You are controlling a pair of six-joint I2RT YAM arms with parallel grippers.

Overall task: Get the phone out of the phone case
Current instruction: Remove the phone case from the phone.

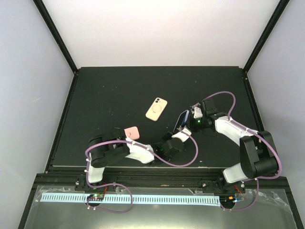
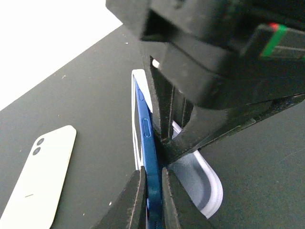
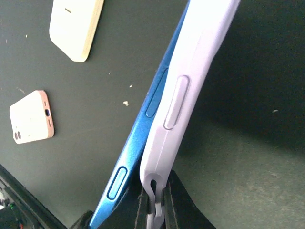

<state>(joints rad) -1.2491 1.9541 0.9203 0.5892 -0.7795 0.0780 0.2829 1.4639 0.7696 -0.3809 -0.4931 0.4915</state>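
From above, we cannot tell phone from case: both show only as a thin sliver standing on edge at mid-counter (image 1: 105,95). In the left wrist view the right arm (image 2: 228,52) hides the case's far part.

The left claw (image 2: 152,187) is clamped on the blue phone (image 2: 147,152). The right claw (image 3: 156,196) is pinched shut on the rim of the pale phone case (image 3: 190,86), which stands apart from the phone at that end.

A cream phone (image 1: 156,109) and a pink phone (image 1: 131,132) lie to the left.

Both arms angled inward; left hand (image 2: 153,191), right hand (image 3: 155,202) pinched shut
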